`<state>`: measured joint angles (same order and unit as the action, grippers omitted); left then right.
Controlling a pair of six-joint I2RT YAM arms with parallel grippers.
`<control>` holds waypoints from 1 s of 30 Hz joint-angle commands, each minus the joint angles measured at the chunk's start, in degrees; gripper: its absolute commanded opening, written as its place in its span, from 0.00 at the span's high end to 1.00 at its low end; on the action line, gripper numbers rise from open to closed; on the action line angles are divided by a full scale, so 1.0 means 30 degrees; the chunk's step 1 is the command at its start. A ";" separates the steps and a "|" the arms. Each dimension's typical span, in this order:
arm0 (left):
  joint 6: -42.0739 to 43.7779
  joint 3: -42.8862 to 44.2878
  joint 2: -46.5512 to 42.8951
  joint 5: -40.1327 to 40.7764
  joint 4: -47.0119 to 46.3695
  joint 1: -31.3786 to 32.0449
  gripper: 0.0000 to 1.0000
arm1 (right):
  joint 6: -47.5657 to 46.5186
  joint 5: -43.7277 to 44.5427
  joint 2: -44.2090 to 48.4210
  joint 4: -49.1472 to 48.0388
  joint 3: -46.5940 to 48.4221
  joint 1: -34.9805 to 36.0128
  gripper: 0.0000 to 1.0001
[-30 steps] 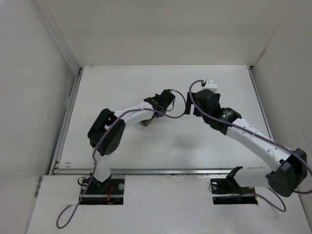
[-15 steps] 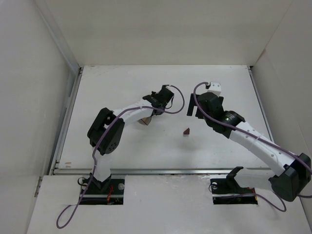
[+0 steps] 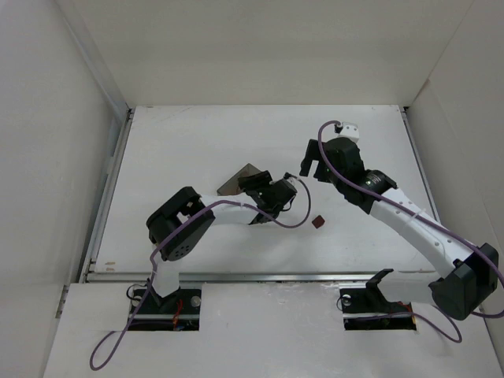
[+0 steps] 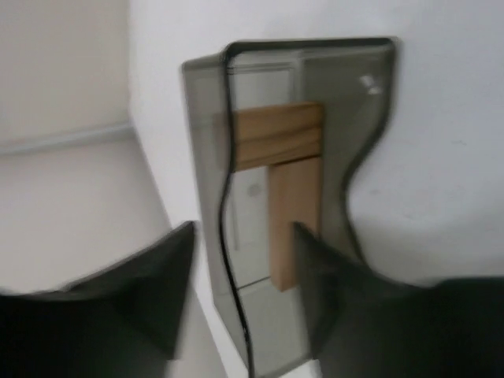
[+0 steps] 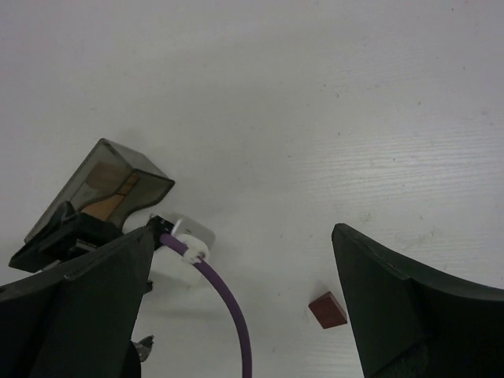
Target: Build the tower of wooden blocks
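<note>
Two light tan wood blocks [image 4: 276, 134] lie in an L shape inside a dark translucent bin [image 4: 362, 102], which lies tipped on its side on the table [image 3: 240, 181]. A small reddish-brown block [image 3: 317, 222] sits alone on the table, also in the right wrist view [image 5: 327, 309]. My left gripper [image 4: 244, 236] is open, its fingers straddling the bin's near rim without pressing it; from above it is at the bin's right end [image 3: 253, 189]. My right gripper [image 3: 312, 167] hangs wide open above and behind the reddish block, holding nothing [image 5: 242, 235].
White walls enclose the white table [image 3: 197, 134] on the left, back and right. A purple cable [image 5: 224, 299] loops off the left wrist between the bin and the reddish block. A metal rail [image 3: 236, 276] runs along the near edge.
The left gripper has opened and the left arm has swung nearer and rightward, so the bin now lies uncovered. The reddish block has shifted slightly right. The right gripper drew back a little.
</note>
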<state>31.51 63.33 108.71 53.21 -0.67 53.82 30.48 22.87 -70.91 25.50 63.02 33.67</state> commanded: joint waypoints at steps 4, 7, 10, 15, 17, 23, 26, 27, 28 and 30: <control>-0.5951 0.5214 -0.0112 -0.5596 0.8584 0.0165 0.19 | 0.0241 -0.0503 0.0582 -0.0501 0.0029 -0.0032 0.00; -0.6547 0.6922 -0.0958 -0.7213 1.0295 0.0165 0.04 | -0.0167 -0.0943 0.0816 -0.0501 0.0027 -0.0032 0.00; -0.6956 0.8769 -0.1749 -1.0112 1.2113 -0.1091 0.01 | -0.0636 -0.1616 0.1021 -0.0501 0.0027 -0.0032 0.00; -0.6110 0.8685 -0.2339 -1.5760 1.3025 -0.4518 0.01 | -0.1280 -0.2463 0.1197 -0.0501 -0.0178 -0.0032 0.00; -0.5698 0.8685 -0.2339 -1.7057 1.3201 -0.5427 0.01 | -0.1576 -0.2877 0.1197 -0.0501 -0.0178 -0.0032 0.00; -0.4763 0.9064 -0.1901 -1.9463 1.2730 -0.7335 0.01 | -0.1781 -0.3113 0.1197 -0.0501 -0.0002 -0.0032 0.00; -0.4874 0.9300 -0.0993 -1.9175 1.2966 -0.7772 0.01 | -0.1955 -0.3113 0.1197 -0.0501 -0.0002 -0.0032 0.00; -0.5312 0.9300 -0.0991 -1.9172 1.2676 -0.8239 0.01 | -0.1957 -0.3113 0.1197 -0.0501 -0.0002 -0.0032 0.00; -0.5317 0.9300 -0.0991 -1.9172 1.2470 -0.8476 0.01 | -0.1957 -0.3113 0.1197 -0.0501 -0.0002 -0.0032 0.00; -0.5492 0.9068 -0.1310 -1.8997 1.2119 -0.8681 0.01 | -0.1957 -0.2558 0.1400 -0.0327 -0.0002 -0.0032 0.00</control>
<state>23.07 88.82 105.91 -7.35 37.19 35.77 28.51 14.06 -69.04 17.47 62.78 34.20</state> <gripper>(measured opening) 0.990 1.002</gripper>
